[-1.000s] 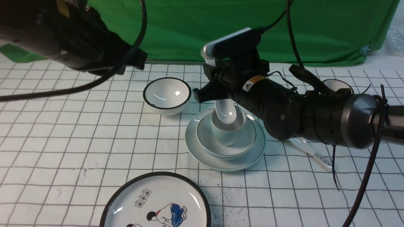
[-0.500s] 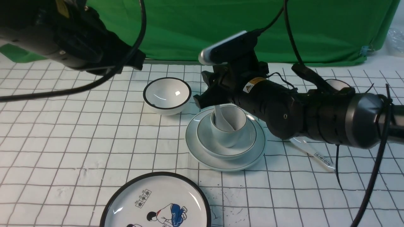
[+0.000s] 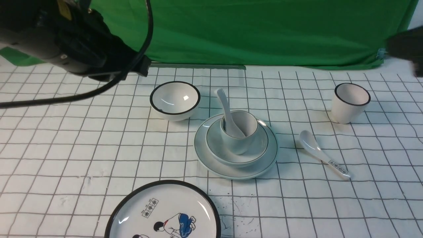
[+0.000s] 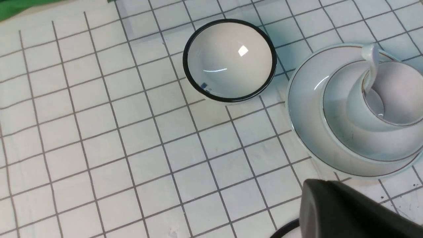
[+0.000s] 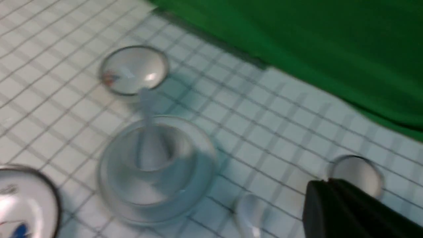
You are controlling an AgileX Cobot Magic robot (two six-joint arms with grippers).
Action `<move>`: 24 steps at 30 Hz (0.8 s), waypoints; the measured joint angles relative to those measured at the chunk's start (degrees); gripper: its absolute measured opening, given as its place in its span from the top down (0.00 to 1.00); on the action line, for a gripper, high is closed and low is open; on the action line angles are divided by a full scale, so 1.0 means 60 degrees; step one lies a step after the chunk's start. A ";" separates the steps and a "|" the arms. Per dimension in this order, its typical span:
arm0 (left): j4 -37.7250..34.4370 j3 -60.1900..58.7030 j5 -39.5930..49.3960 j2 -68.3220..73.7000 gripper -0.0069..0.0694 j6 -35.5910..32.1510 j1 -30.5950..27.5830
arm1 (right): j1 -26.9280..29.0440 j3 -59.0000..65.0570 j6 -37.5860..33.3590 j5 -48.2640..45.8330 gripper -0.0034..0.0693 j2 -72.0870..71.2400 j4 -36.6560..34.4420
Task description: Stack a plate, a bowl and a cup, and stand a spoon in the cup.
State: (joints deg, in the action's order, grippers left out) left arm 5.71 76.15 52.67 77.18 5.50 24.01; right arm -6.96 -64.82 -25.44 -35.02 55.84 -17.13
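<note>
A table (image 3: 99,158) with a white surface and dark grid lines is carrying everything. Near the middle, a pale blue-green plate (image 3: 202,155) is resting on it. Farther and to the left, a black-rimmed white bowl (image 3: 175,99) is sitting; nearest, a black-rimmed plate with painted figures (image 3: 138,215) is lying flat. To the right, a spoon with printed characters (image 3: 317,152) is lying, and beyond it a black-rimmed white cup (image 3: 347,110) is standing upright.

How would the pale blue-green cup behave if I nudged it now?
The cup would probably slide before deforming, since its smooth, glossy wall looks like rigid ceramic. It might tip fairly easily: it stands small and upright inside the bowl, with the spoon leaning out past its rim. A hard knock could chip it.
</note>
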 joint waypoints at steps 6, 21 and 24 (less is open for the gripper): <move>-0.0166 -0.1017 -0.0837 -0.1096 0.91 -0.0075 0.0000 | 0.1666 0.3850 0.1659 0.3202 0.91 -0.4649 0.0129; -0.1276 -0.8319 -0.7407 -0.8071 0.91 0.0485 0.0000 | 0.1911 0.8761 0.2572 0.7813 0.80 -0.9296 0.0121; -0.1299 -0.9131 -0.8426 -0.8970 0.91 0.0519 0.0000 | 0.1911 0.8760 0.2572 0.7824 0.79 -0.9296 0.0121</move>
State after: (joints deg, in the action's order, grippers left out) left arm -2.09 21.36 2.12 23.36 8.62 24.01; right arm 4.51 -12.26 -10.01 11.92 0.06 -16.40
